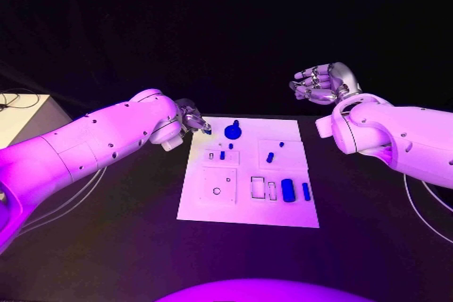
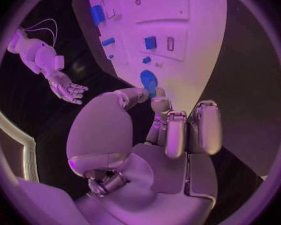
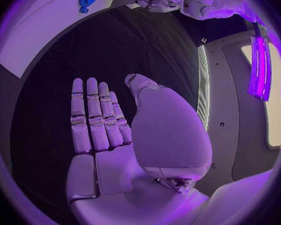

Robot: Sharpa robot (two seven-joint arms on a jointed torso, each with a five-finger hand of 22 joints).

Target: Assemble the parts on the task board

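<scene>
The white task board (image 1: 247, 207) lies in the middle of the black table, and it also shows in the left wrist view (image 2: 197, 40). On its far part stands a round blue part (image 1: 233, 130) (image 2: 147, 78). Small blue parts (image 1: 270, 157) sit mid-board, and two longer blue parts (image 1: 288, 189) stand at the near right. My left hand (image 1: 192, 118) (image 2: 172, 130) hovers at the board's far left corner with its fingers curled. It pinches a small blue part (image 1: 206, 130) between thumb and finger. My right hand (image 1: 321, 82) (image 3: 97, 120) is raised beyond the board's far right corner, fingers apart, holding nothing.
A white block (image 1: 21, 117) stands at the table's left edge with a cable on it. Thin cables (image 1: 425, 204) hang beside the right arm. Recesses and outlined slots (image 1: 218, 186) mark the board's near half.
</scene>
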